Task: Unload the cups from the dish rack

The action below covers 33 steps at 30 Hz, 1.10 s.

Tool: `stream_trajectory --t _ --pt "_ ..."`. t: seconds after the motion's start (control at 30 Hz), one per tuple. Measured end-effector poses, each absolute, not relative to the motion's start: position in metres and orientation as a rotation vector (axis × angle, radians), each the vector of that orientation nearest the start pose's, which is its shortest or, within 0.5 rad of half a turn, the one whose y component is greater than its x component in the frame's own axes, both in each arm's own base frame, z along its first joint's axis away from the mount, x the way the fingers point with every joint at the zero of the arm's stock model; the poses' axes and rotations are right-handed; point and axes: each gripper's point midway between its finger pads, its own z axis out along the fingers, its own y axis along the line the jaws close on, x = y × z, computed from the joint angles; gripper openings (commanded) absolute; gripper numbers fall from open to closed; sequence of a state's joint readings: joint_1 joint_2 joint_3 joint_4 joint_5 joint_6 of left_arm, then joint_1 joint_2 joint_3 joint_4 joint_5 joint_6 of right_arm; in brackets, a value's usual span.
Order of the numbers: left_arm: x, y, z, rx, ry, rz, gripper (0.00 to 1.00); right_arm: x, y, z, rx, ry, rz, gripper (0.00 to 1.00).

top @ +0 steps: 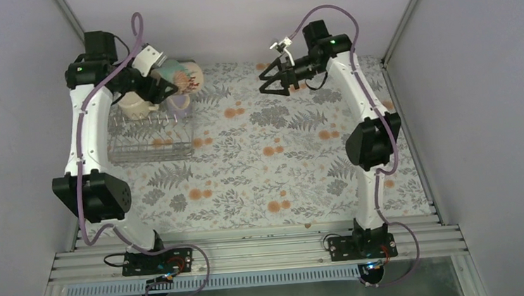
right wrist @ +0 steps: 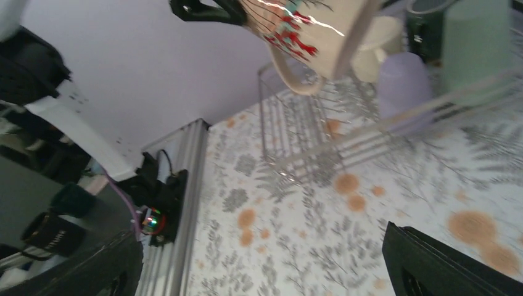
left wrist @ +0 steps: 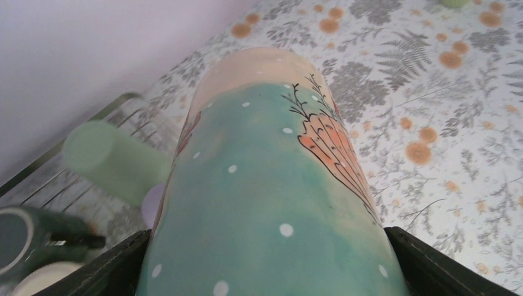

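Left gripper clamped on patterned mug, jaws wide round its body. Mug hung over far right corner of rack, clear of wires. Rack sat far left on table. Inside rack: cream mug, lilac tumbler, mint tumbler, dark mug. Right gripper hung over far middle of table, jaws spread, empty.

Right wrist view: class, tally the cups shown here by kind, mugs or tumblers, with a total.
Mugs: 3 (beige patterned mug, cream mug, dark green mug)
Tumblers: 2 (lilac tumbler, mint-green tumbler)
Total: 5
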<state>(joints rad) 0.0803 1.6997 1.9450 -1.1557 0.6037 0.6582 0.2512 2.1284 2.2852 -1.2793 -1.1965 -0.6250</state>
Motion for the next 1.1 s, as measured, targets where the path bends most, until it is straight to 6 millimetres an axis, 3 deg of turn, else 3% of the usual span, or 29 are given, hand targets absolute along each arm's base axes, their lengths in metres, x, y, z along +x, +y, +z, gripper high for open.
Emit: stream_trajectory --t 0.27,0.53,0.87,1.1 --pt "0.405 -0.125 0.326 1.001 2.078 -0.480 0.54 0.377 0.301 0.326 -1.273 1.680 1.513 1.00" --pt "0.391 -0.170 0.332 1.078 2.048 -0.519 0.49 0.383 0.308 0.325 -1.264 1.663 1.533 1.00" --pt "0.387 -0.198 0.357 1.112 1.973 -0.514 0.51 0.387 0.309 0.307 -1.236 1.707 1.565 0.99" --pt "0.398 -0.216 0.341 1.141 1.994 -0.550 0.53 0.382 0.310 0.314 -1.227 1.662 1.636 0.92"
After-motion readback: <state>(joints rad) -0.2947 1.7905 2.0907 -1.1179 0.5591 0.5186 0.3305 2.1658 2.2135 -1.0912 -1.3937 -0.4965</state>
